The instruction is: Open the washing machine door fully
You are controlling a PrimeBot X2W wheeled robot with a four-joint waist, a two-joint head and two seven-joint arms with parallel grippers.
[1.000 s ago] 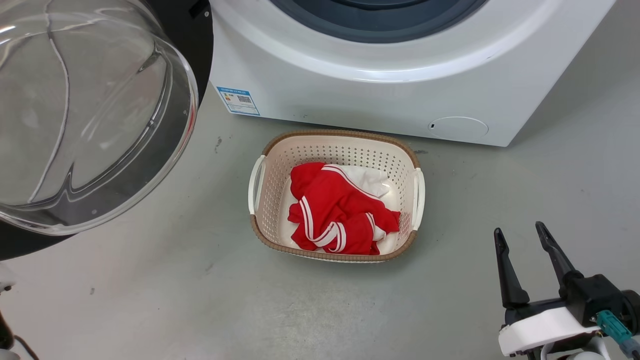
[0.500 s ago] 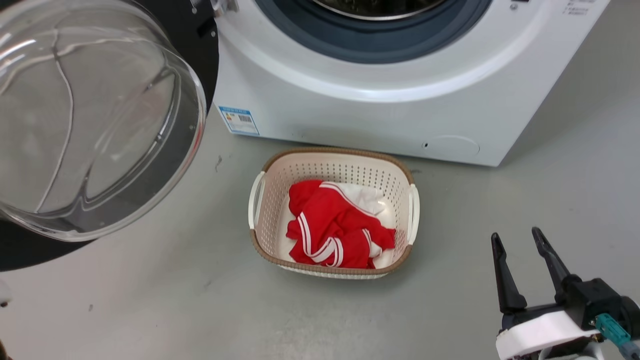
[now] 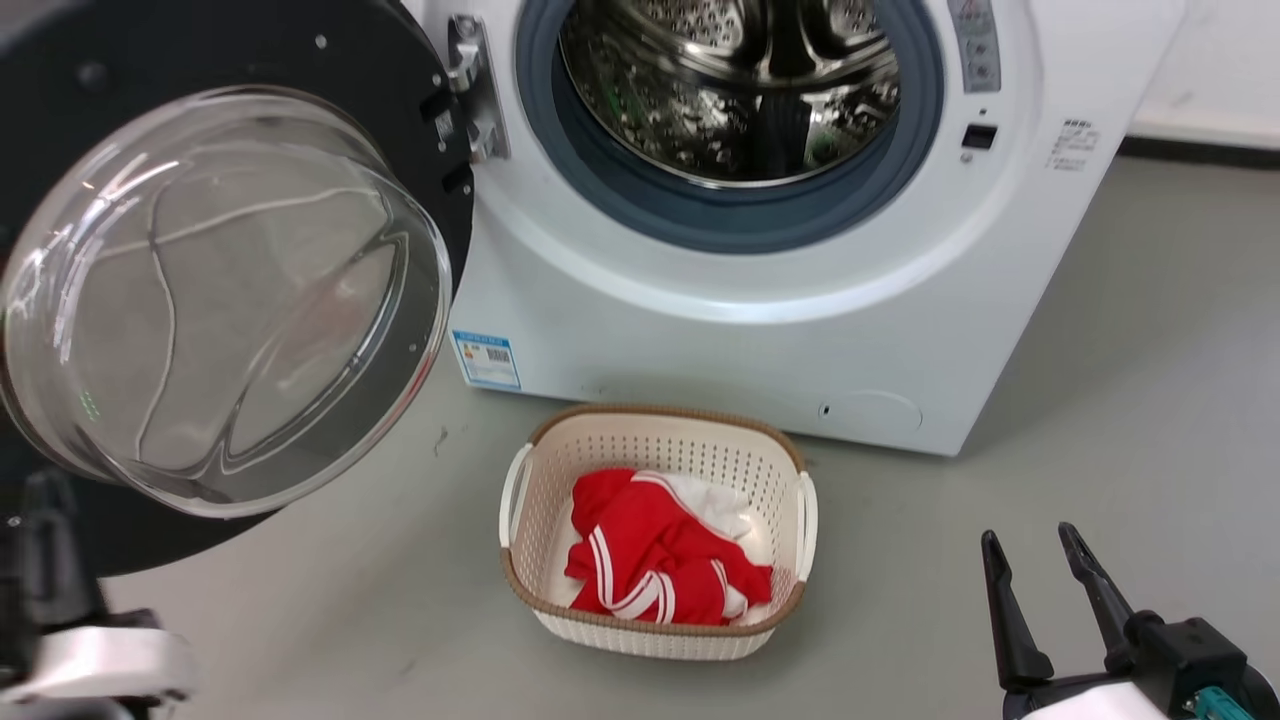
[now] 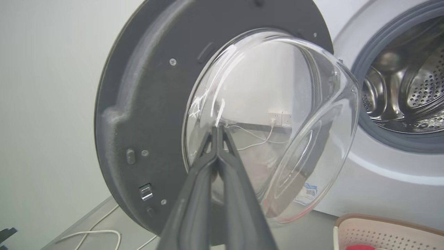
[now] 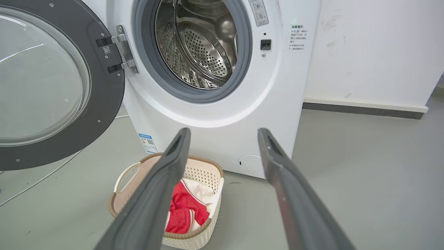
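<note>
- In front of the washing machine door (image 4: 145, 104), the left hand (image 4: 218, 133): fingers pressed together, holding nothing.
- At lower right, the right hand (image 3: 1029, 537): fingers spread, empty, over the floor (image 3: 1100, 350).
- Door: swung wide on its hinge (image 3: 470, 90), left of the washing machine (image 3: 700, 340); drum (image 3: 730, 90) exposed.

The washing machine (image 3: 700, 350) is white with a grey rubber ring (image 3: 740, 225) and blue label (image 3: 486, 359); the washing machine door (image 3: 225, 300) is black around clear glass. The cream perforated basket (image 3: 650, 455) holds red, white-striped cloth (image 3: 650, 570).

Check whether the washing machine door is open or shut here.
Open. The washing machine door is swung out on its hinge, leaving the steel drum exposed.
</note>
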